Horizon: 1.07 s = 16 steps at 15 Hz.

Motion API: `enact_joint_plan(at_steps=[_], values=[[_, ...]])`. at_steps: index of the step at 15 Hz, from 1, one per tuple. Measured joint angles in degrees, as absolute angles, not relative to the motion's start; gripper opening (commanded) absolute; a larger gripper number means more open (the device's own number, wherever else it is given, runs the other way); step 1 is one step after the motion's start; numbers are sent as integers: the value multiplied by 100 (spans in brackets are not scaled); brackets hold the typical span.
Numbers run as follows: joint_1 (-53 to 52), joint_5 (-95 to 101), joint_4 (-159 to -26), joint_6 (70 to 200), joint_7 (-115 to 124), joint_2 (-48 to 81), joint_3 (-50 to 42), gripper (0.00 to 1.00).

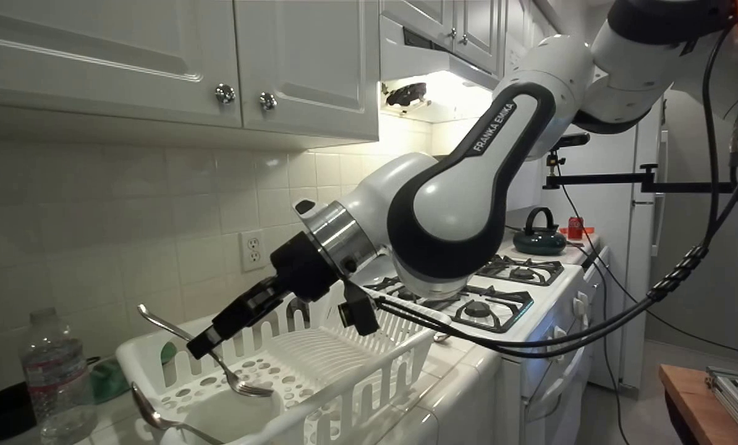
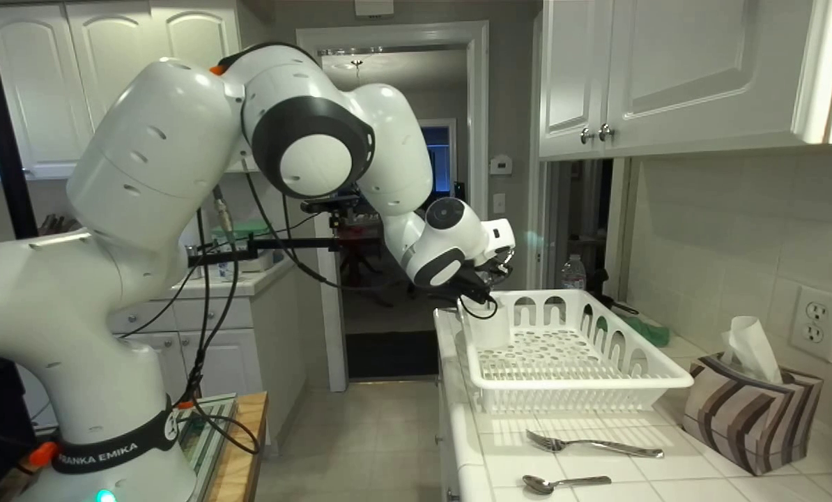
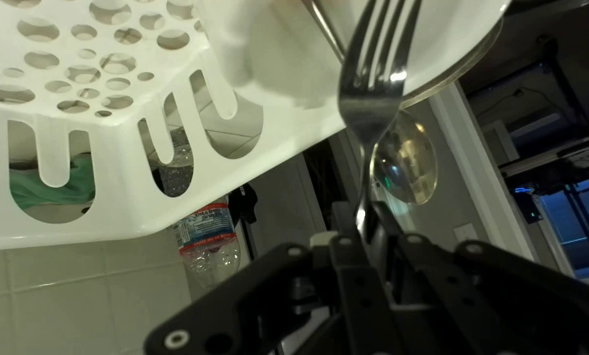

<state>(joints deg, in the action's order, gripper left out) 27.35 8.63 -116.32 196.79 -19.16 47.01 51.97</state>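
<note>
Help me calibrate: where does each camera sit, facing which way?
Exterior view: near the dish rack, facing the gas stove; arm and gripper show.
Exterior view: apparently from the stove end, facing the doorway; base and arm show.
Wrist view: behind the gripper, facing the fork and dish rack; fingers show.
Both exterior views share arm, dish rack and water bottle.

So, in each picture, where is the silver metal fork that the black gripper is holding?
In an exterior view: the silver metal fork is at lower left, tines downward, in the black gripper.
In an exterior view: it cannot be made out; a different silver fork lies on the white tiled counter.
Wrist view: the fork is right of centre, tines at the top edge.
Shared landmark: the white plastic dish rack.
</note>
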Motion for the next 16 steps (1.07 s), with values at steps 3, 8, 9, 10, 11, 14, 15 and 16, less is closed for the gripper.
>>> enact_joint_plan(at_steps=[3, 8, 9, 10, 11, 14, 15, 16], values=[[2657, 1336, -11642, 19967, -1553, 4736, 4971, 3], [2427, 1862, -11637, 20361, -1138, 4737, 4563, 3], [2365, 1942, -11633, 20433, -1070, 4736, 4478, 3], [2299, 2007, -11626, 20493, -1012, 4735, 4394, 3], [2263, 2015, -11624, 20525, -1007, 4738, 4358, 3], [2082, 2118, -11578, 20652, -846, 4719, 4164, 3], [2041, 2112, -11571, 20682, -839, 4722, 4139, 3], [1997, 2134, -11559, 20698, -809, 4714, 4104, 3]])
